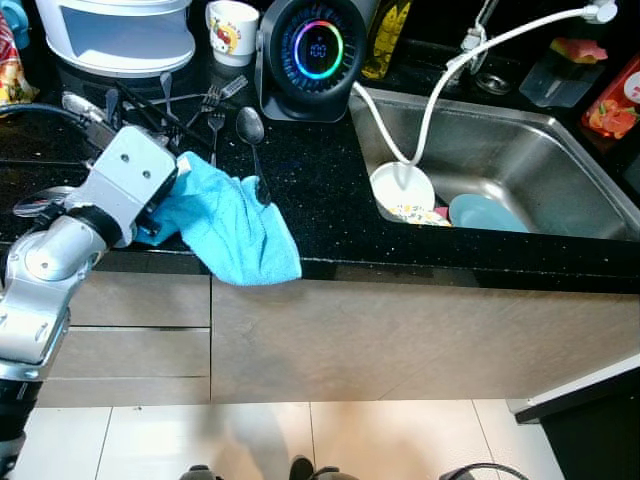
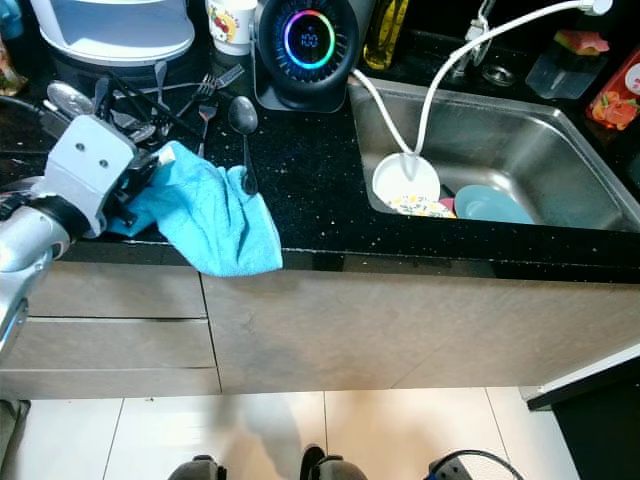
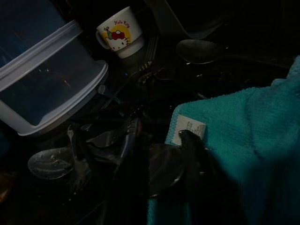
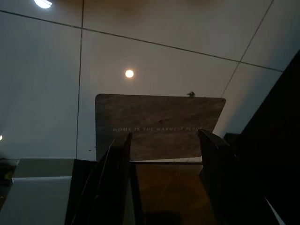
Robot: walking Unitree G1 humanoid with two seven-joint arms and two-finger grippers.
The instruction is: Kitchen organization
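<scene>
We see the left gripper (image 3: 164, 150), fingers spread, one dark fingertip (image 3: 190, 138) touching the white care label (image 3: 187, 129) at the edge of the teal terry cloth (image 3: 248, 150). Dark black countertop (image 3: 154, 93) beneath. Beyond the gripper: a white cartoon-print ceramic mug (image 3: 119, 33), a translucent white-rimmed plastic container (image 3: 47, 79), a metal spoon bowl (image 3: 199, 50), and a tangle of dark utensils (image 3: 112, 136).
</scene>
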